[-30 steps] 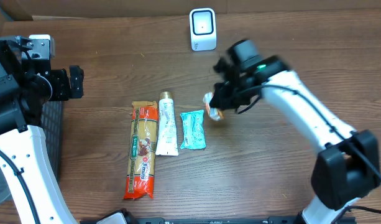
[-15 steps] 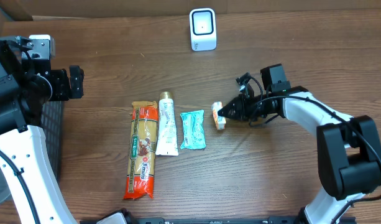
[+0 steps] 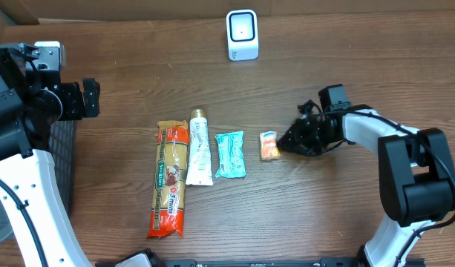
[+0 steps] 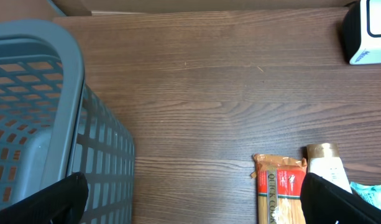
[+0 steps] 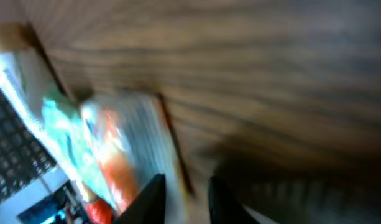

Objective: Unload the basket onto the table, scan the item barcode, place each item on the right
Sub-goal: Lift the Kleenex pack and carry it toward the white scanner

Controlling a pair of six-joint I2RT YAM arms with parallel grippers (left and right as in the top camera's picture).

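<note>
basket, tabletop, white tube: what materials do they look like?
Basket: moulded plastic, matte grey-blue, by its perforated grid wall.
Tabletop: dark wood or wood-look laminate, grain lines visible; can't tell which.
White tube: likely soft plastic, smooth, gold cap.

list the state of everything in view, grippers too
orange packet: lying flat
right gripper: at the orange packet's right edge, grip unclear in the blur
left gripper: wide open, empty
teal packet: lying flat
tube: lying flat
pasta packet: lying flat
scanner: standing upright
basket: upright
</note>
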